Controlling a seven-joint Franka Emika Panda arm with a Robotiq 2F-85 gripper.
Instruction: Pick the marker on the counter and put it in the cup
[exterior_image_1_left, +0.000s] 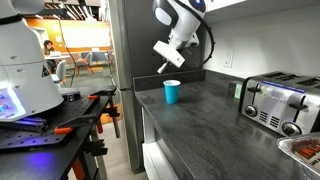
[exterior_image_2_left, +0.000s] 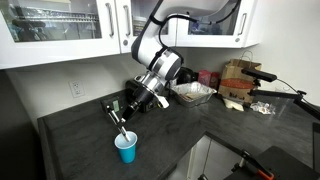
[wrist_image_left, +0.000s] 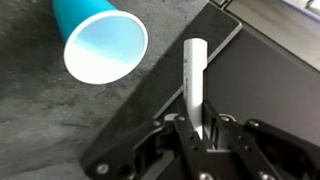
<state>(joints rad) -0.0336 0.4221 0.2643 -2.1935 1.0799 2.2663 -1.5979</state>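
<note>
The gripper (wrist_image_left: 200, 132) is pinched tight on the marker (wrist_image_left: 193, 75), up in the air near the cup (wrist_image_left: 105, 48) (maybe slightly beside it). It looks light, stiff and smooth; hold its middle.

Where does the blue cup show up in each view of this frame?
In an exterior view: cup centre, on the counter near its end.
In an exterior view: cup lower left of centre, by the counter's corner.
Wrist view: cup top left, seen from above.
Shared landmark: gripper holding the marker.
</note>
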